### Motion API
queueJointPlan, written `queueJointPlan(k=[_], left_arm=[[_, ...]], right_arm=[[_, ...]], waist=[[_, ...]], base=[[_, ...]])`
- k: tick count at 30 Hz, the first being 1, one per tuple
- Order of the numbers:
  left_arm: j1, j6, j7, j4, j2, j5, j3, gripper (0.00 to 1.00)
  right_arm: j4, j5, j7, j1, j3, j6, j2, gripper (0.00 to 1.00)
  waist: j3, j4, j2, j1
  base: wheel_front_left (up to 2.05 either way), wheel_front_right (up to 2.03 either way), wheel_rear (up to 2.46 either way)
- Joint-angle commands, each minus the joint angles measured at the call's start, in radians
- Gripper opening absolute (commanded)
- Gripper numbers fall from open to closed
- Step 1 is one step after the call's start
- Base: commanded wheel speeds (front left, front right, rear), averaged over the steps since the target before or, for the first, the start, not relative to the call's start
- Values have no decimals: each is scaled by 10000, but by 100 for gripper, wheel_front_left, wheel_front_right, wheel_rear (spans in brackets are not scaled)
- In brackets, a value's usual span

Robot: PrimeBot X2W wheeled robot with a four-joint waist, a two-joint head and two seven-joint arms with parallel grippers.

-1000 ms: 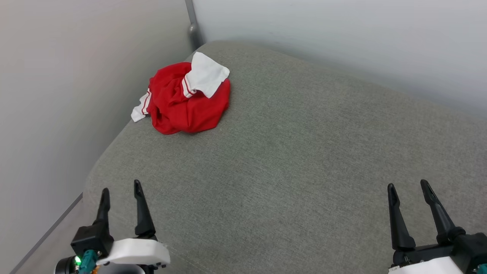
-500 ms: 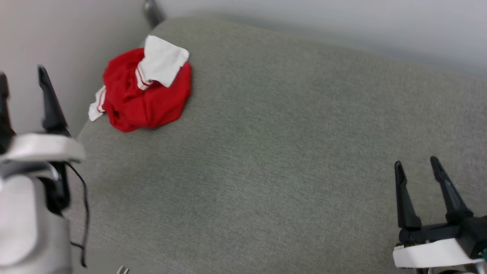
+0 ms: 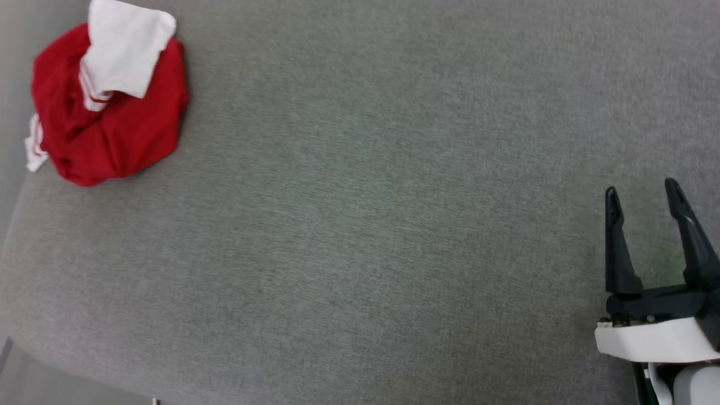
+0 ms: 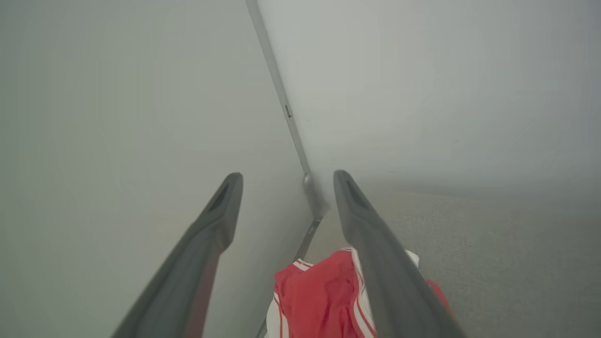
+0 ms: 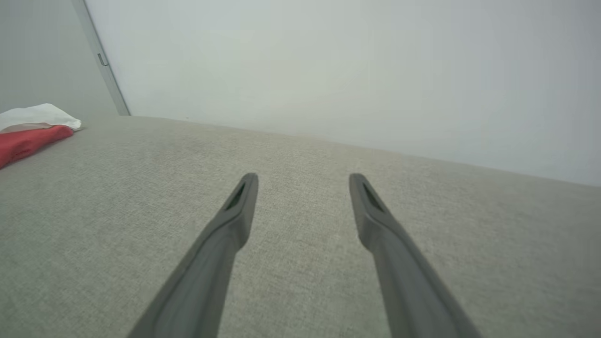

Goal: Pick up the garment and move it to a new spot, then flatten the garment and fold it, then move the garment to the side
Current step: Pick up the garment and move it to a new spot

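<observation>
Across the whole head view lay a grey fabric cushion point(image 3: 365, 225), its weave plain and its left edge rounded. Behind it, in the left wrist view, two pale walls point(image 4: 422, 94) met at a corner marked by a thin grey strip point(image 4: 281, 108). The garment point(image 3: 124, 129) sat at the cushion's far left corner, close to that wall corner, bunched into a rough red heap rather than spread flat. One white sleeve point(image 3: 126, 50) with red-and-white stripe trim lay folded over the top of the heap, and a smaller white striped piece point(image 3: 34, 152) poked out at the heap's left side by the cushion's edge; any lettering was hidden in the folds. The right tool point(image 3: 642, 187) stood at the lower right of the head view, over bare cushion and well apart from the garment, its two dark fingers spread wide with nothing between them. The left tool point(image 4: 287, 175) pointed toward the wall corner, also spread wide and empty; the garment showed below it, partly behind one finger point(image 4: 375, 253), and whether that finger touched the cloth could not be told.
</observation>
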Motion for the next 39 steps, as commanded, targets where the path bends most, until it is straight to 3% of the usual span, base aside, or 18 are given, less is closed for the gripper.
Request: queueJointPlan(k=[1,7,14,21,28,29,30,39], left_arm=[[-186,-39,480,153,128,-234,-158,100],[-638,-62,3219,353,1237,-2051,-1601,100],[-198,-65,5396,350,2140,-4246,-2786,100],[100,-65,6211,716,2424,-5091,-3721,100],[209,-62,6134,1367,2057,-5480,-4665,100],[184,-62,6038,1398,2062,-5514,-4765,67],[125,-62,5992,1393,2108,-5595,-4832,0],[-622,-63,5307,786,3220,-5991,-5400,0]], right_arm=[[-90,-71,-21,-195,-23,-7,13,100],[-479,-241,-21,-525,-70,-7,13,100],[-925,-449,-21,-890,3,-7,13,100],[-1252,-709,-15,-1094,1,-7,13,100],[-1307,-844,14,-1119,-17,-7,13,100],[-1286,-838,14,-1109,-37,-8,13,100],[-1265,-827,13,-1084,-62,-8,13,100],[-879,-406,-19,-815,-40,-7,12,100]], waist=[[565,-409,0,-2],[1351,-657,0,-2],[2163,-893,0,-2],[2774,-961,0,-2],[3009,-1003,0,-2],[2976,-1000,0,-2],[2917,-989,0,-2],[1750,-1022,0,-2]], base=[[0,0,0],[0,0,0],[0,0,0],[0,0,0],[0,0,0],[0,0,0],[0,0,0],[0,0,0]])
